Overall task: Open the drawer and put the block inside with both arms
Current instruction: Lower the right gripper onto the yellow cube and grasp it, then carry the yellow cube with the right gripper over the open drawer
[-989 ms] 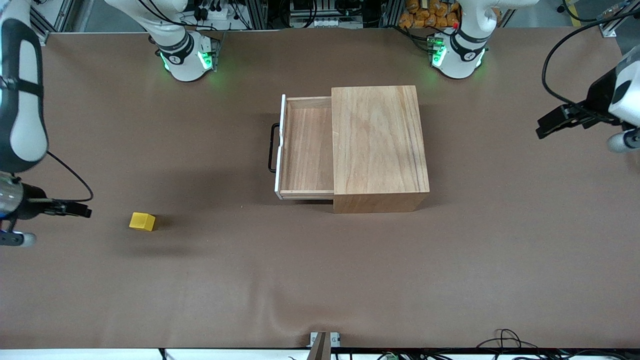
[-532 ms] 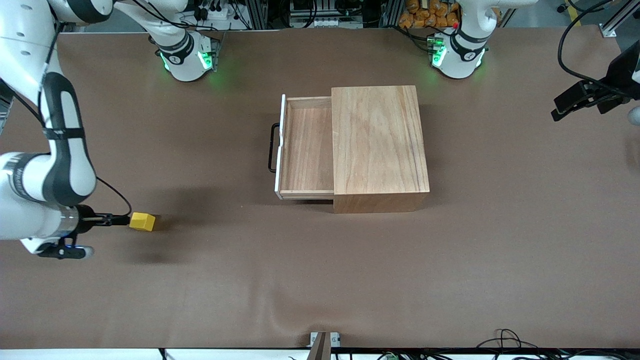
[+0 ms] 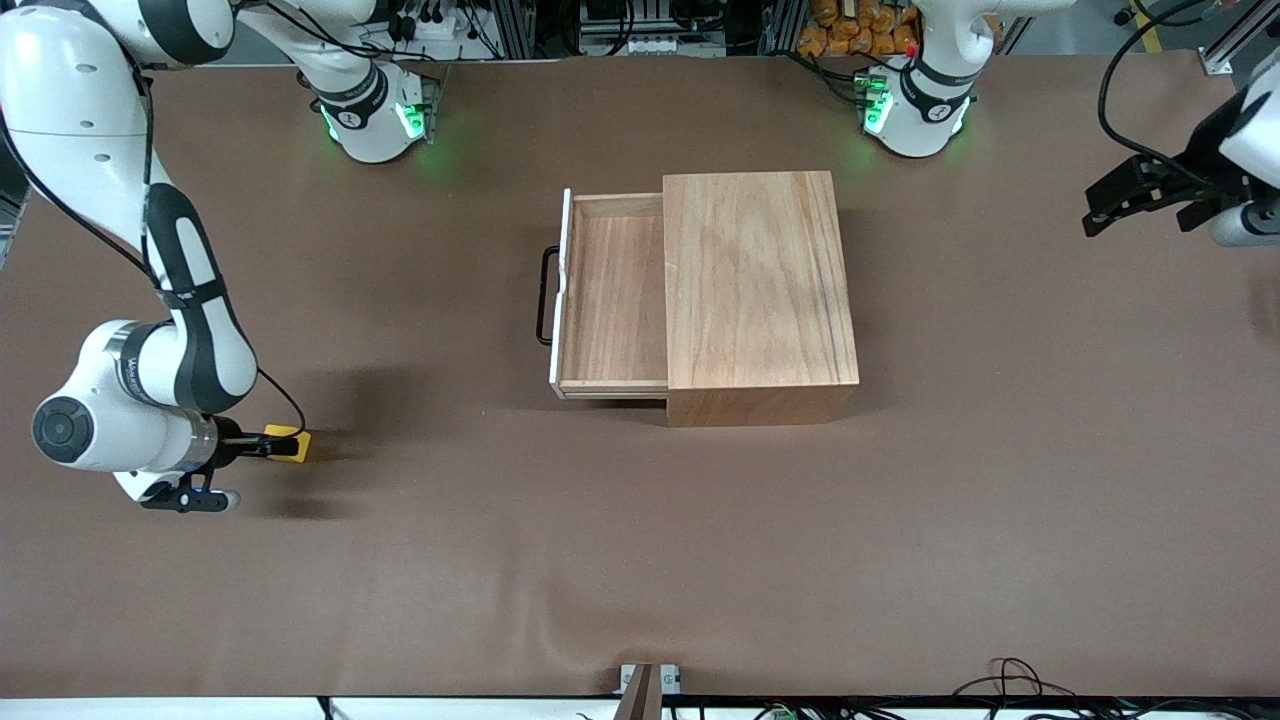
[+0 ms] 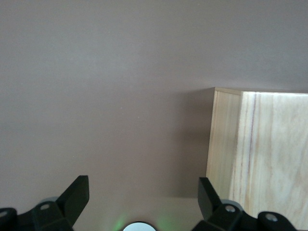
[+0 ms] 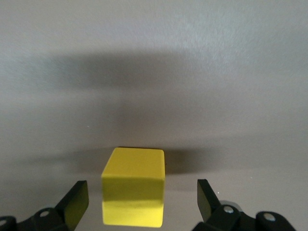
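Where the front view looks down on the brown counter [image 3: 640,560], a wooden cabinet [image 3: 760,290] stands near its middle, between the two green-lit arm bases. The drawer [image 3: 612,295] is pulled out toward the right arm's end of the counter; its white front edge and black wire handle [image 3: 545,296] face that end, and its tray shows bare wood. The yellow block [image 3: 290,444] lies on the counter toward the right arm's end, nearer to the front camera than the cabinet and well apart from it. The right arm bends down from its base, and the right tool [image 3: 262,446] sits low at the block, partly covering it. The left tool [image 3: 1150,195] hangs over the counter at the left arm's end, well apart from the cabinet, and its fingers are spread.

In the left wrist view, the two black fingertips [image 4: 77,195] of the left tool stand wide apart with bare counter between them. A corner of the cabinet [image 4: 260,144] shows to one side, its top lit and its side face in shade.

In the right wrist view, the right tool's fingertips [image 5: 77,199] are spread wide, one on each side of the block [image 5: 134,192]. The block rests on the counter between them, with a gap visible on either side, so neither fingertip touches it. A dark band of shadow crosses the counter near the block.
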